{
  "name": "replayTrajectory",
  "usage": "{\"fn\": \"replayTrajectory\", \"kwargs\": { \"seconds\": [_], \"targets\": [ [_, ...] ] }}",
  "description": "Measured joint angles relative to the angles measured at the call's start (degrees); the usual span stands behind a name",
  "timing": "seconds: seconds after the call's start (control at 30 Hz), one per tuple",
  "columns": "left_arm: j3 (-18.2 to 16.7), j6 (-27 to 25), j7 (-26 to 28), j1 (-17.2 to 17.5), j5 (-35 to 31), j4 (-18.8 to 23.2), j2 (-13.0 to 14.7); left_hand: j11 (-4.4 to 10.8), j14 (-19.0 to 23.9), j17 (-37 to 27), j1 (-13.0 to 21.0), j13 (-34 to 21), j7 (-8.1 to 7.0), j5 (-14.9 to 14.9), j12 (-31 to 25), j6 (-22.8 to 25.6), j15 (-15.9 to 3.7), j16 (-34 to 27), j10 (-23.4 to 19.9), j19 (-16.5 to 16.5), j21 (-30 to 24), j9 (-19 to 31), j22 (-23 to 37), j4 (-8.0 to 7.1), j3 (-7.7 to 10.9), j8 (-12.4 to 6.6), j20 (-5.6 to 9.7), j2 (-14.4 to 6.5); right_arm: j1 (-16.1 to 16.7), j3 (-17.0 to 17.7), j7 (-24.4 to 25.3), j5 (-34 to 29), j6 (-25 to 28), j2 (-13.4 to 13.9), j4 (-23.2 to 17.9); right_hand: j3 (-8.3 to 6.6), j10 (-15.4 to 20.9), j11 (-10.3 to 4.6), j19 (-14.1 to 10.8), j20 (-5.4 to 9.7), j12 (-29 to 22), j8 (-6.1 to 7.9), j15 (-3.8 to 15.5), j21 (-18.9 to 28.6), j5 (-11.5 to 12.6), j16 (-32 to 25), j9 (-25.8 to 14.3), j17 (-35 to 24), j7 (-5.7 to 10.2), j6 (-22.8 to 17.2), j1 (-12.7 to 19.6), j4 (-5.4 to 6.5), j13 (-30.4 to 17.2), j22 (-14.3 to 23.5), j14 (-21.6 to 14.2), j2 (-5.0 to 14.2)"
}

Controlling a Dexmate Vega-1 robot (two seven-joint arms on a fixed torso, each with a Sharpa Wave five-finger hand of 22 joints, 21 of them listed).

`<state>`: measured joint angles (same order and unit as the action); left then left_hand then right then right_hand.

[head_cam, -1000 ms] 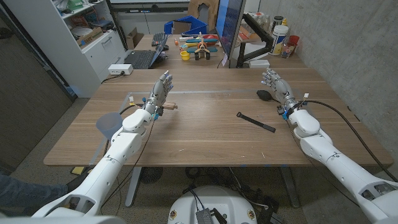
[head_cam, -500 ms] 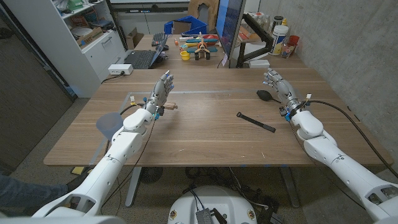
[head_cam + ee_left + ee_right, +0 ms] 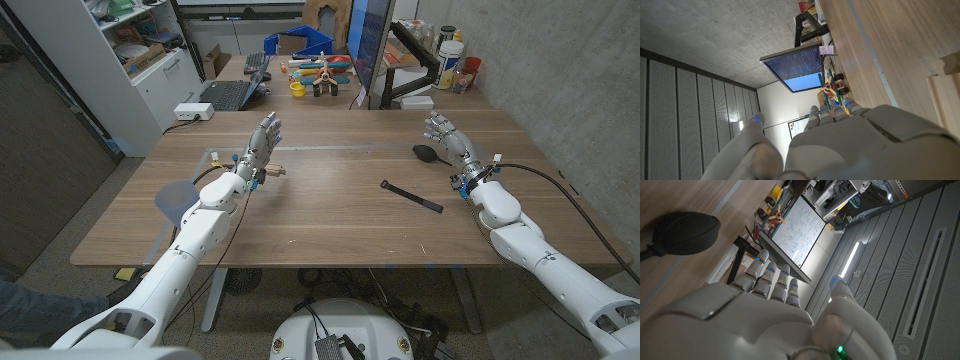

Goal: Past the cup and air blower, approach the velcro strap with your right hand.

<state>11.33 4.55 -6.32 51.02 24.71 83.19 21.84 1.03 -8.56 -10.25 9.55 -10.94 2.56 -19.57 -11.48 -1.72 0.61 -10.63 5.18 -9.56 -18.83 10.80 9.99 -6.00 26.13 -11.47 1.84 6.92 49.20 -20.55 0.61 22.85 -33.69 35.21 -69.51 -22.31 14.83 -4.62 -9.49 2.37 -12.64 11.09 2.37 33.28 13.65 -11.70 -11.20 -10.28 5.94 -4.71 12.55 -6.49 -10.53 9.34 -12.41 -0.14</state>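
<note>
Right hand: the right hand (image 3: 447,139) hangs at the right of the head view, above the worktop (image 3: 330,225), standing on its edge with nothing in it. By my reading it is poised high so it can travel over the air blower rather than knock it.
Right fingers: the fingers (image 3: 771,282) reach up side by side, fairly straight, thumb set apart; they hold nothing.
Left hand: the left hand (image 3: 259,147) stands upright at the upper left of the worktop, fingers extended and apart, empty. It seems parked out of the way, since the task names only the other hand.
Air blower: the black air blower (image 3: 426,153) lies just beside the right hand, on its picture-left side; whether they touch I cannot tell. The right wrist view shows its rounded bulb (image 3: 684,231) on the wood.
Velcro strap: the velcro strap (image 3: 411,196) lies flat in the centre-right of the head view, below and left of the blower, well apart from the right hand.
Strap axis: long and thin, it runs diagonally, one end toward the upper left near the frame's centre, the other toward the lower right.
Wooden block: a small wooden block (image 3: 274,171) sits just right of the left hand.
Cup: I cannot pick out a cup on the worktop.
Next move, as I judge it: the right hand must come toward the lower left of the frame to reach the strap.
</note>
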Motion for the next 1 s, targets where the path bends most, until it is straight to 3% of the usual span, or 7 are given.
{"fn": "replayTrajectory", "kwargs": {
  "seconds": [1.0],
  "targets": [
    [0.4,-0.5,0.7,-0.4,-0.6,0.0,-0.6,0.0,0.0,0.0,0.0,0.0,0.2,0.0,0.0,0.2,0.0,0.0,0.0,0.0,0.4,0.0,0.0,0.01,-0.47,0.0,0.0,0.0,2.3,0.1,1.8,-5.8,-2.9,2.6,-2.4,0.17,0.4,-1.02,-0.9,-0.32,0.0,0.45,0.0,-0.9,0.8,0.3,0.0,0.0,1.02,-1.0,-0.3,0.17,0.0,0.1,-0.6,-0.3]
  ]
}}
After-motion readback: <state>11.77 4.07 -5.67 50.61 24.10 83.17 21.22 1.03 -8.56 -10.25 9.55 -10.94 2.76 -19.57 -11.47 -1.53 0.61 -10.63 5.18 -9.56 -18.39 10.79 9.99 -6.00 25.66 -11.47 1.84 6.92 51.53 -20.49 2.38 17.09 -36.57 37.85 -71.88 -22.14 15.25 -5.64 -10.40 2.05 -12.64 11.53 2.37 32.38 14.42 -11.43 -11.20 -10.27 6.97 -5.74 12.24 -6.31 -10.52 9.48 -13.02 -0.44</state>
